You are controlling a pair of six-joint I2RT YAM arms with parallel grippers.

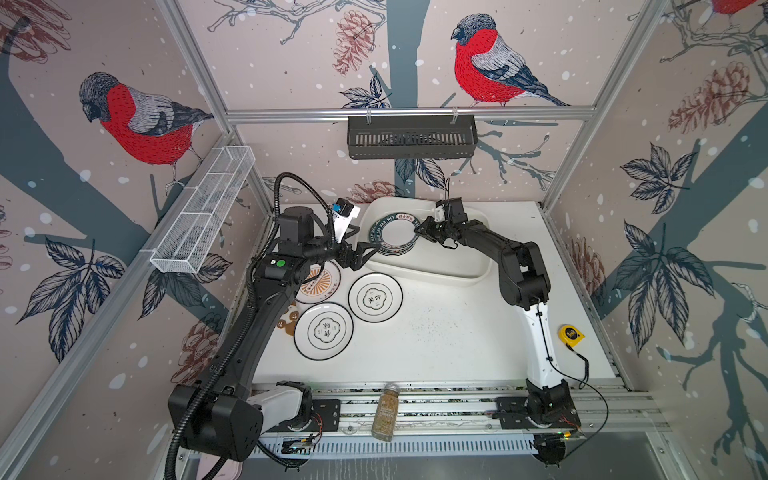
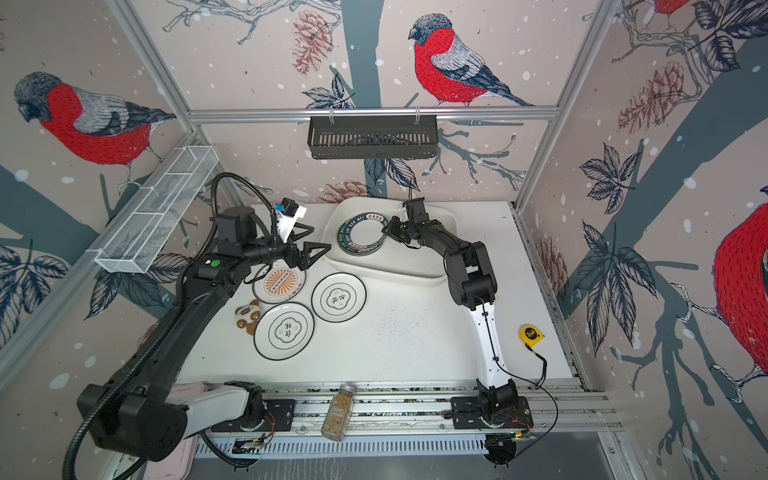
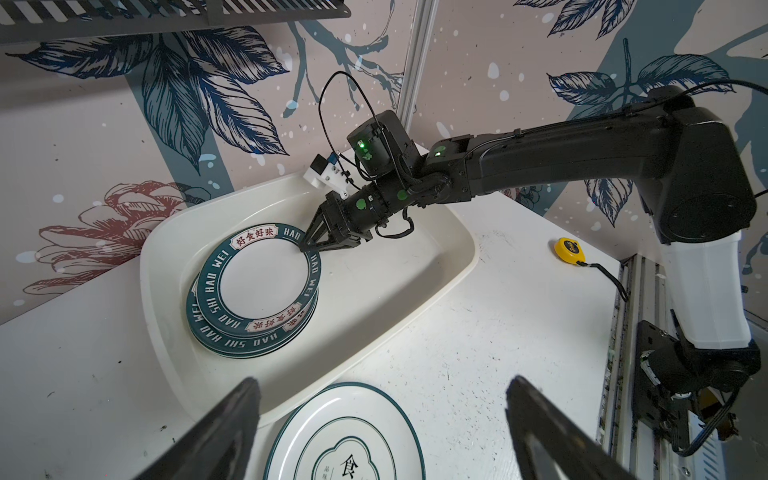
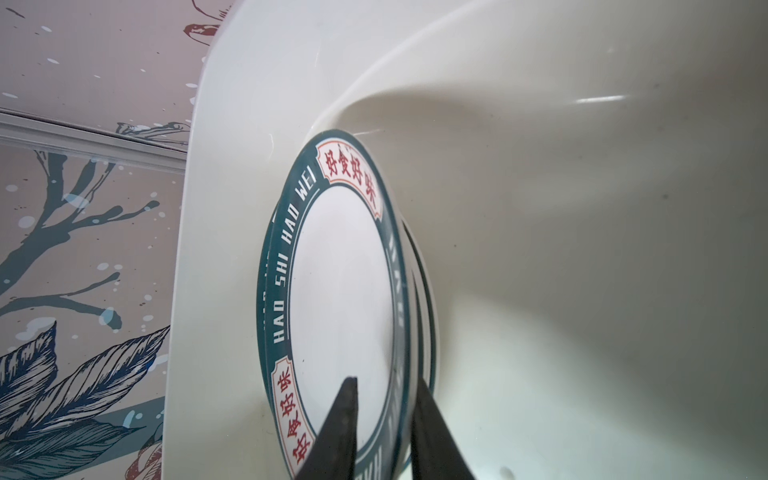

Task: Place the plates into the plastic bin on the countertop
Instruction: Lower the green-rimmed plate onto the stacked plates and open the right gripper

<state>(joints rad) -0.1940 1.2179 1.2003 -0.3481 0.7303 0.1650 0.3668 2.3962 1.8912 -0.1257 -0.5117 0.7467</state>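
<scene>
**Risks, L to R:** L claw (image 1: 368, 257), spread wide and empty, hangs over the orange plate (image 2: 280, 282), just beside the bin (image 1: 457, 274). A low reach fwd could knock the bin's rim or scrape that plate. In the bin's left half lies a stack (image 1: 392, 235) of green-lettered plates, flat, layers slightly offset. R claw (image 4: 384, 386) sits astride the top plate's right-hand rim w/ jaws narrowly parted. Whether they pinch it or stand free can't be told from the wrist view. If a finger is hooked under the rim, pulling back would likely drag that plate askew or off the stack.

**Around, L to R:**
- Wire rack (image 1: 203, 208) on the left wall.
- Cookie coaster (image 2: 247, 316) just beside a flower plate (image 1: 323, 330).
- 2nd flower plate (image 1: 375, 297) near the bin's front wall.
- Black basket (image 1: 411, 137) on the rear wall.
- Jar (image 1: 384, 411) on the front rail.
- Tape measure (image 1: 570, 334) far right, well apart from the plates.

Three plates sit on the countertop (image 1: 436, 332), not yet binned. The L arm overhangs the orange one, blocking R's way to it.
</scene>
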